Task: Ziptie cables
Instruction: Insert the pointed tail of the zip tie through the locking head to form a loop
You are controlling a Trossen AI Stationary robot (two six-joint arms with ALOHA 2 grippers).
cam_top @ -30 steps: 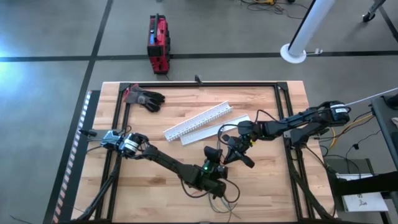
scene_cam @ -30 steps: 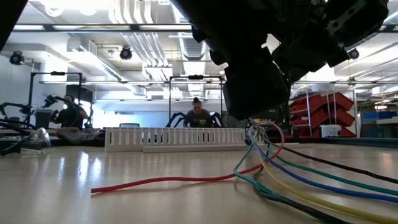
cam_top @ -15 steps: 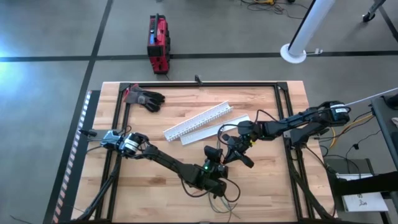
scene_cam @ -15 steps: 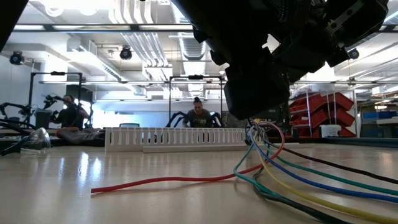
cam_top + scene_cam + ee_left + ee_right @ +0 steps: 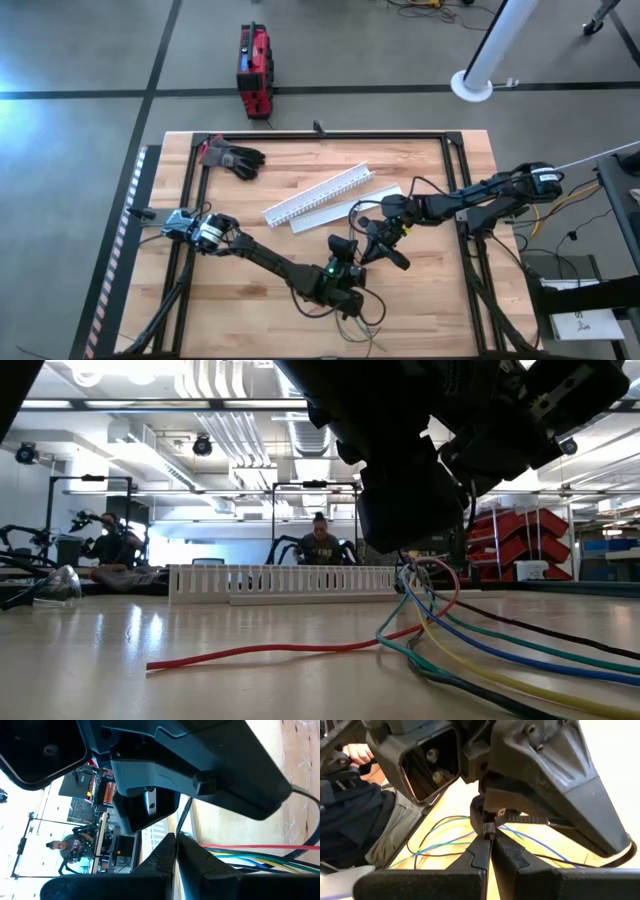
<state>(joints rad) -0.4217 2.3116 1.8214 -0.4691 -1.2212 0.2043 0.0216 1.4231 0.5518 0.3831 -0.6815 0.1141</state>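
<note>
Here both arms meet at the lower centre of the high view, over the light wooden desk (image 5: 250, 260). The left pincer (image 5: 345, 252) sits just left of the right pincer (image 5: 372, 243), the two close to touching.

Left wrist view: the left pincer's (image 5: 176, 851) two dark fingers are pressed together, with a thin dark strand running up from between their tips; what that strand is cannot be told. Right wrist view: the right pincer (image 5: 488, 842) has its fingers drawn together on a small dark block (image 5: 488, 827) at the end of a thin black ribbed strap (image 5: 530, 820), which loops back toward the other arm's housing.

The cables, a loose bunch of thin limp wires in red, green, blue, yellow and dark (image 5: 440, 635), hang from under the dark pincer bodies in the low view and fan out toward the lower right of the frame. One red wire (image 5: 270, 650) trails left across the desk surface. In the high view the bunch (image 5: 362, 322) shows as thin loops near the bottom edge of the desk, below the left pincer.

Also on the desk:
- a long white slotted plastic channel (image 5: 318, 194) with a flat white lid (image 5: 335, 209) alongside it, centre of the high view
- a black-and-red work glove (image 5: 232, 157) in the upper left corner

On the floor above the desk in the high view stands a red and black case (image 5: 254, 70).

Low view: a person (image 5: 320, 545) sits behind the channel.
</note>
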